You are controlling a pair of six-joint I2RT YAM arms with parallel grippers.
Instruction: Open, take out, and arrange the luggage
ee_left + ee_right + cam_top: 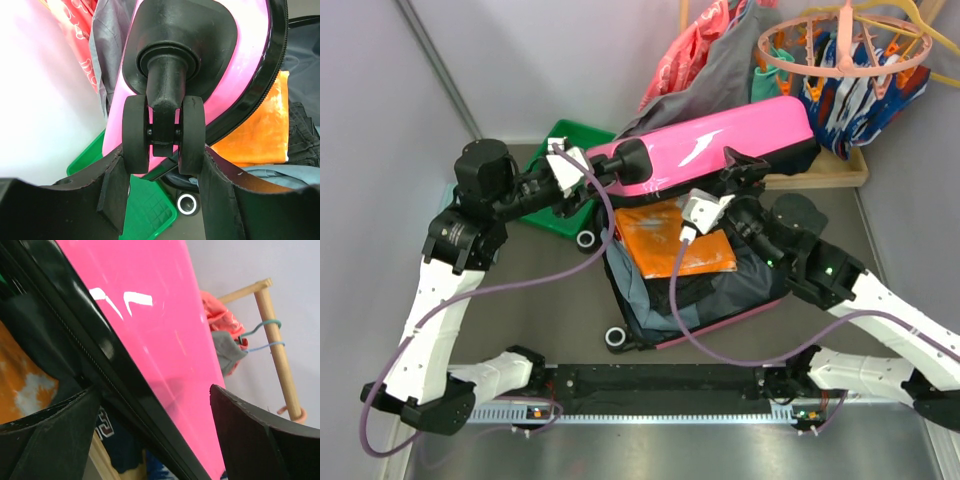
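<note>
The hot-pink luggage lies open in the middle of the table, its lid raised on edge over the grey-lined base. An orange garment lies on the packed clothes inside. My left gripper is shut on the black twin wheel at the lid's left corner; in the left wrist view the gripper has a finger against each side of the wheel. My right gripper is open at the lid's lower edge. In the right wrist view the gripper straddles the black zip rim of the pink lid.
A green tray sits behind the luggage's left end, under my left gripper. Hanging clothes and a pink round hanger rack fill the back right over a wooden frame. Two base wheels stick out on the left.
</note>
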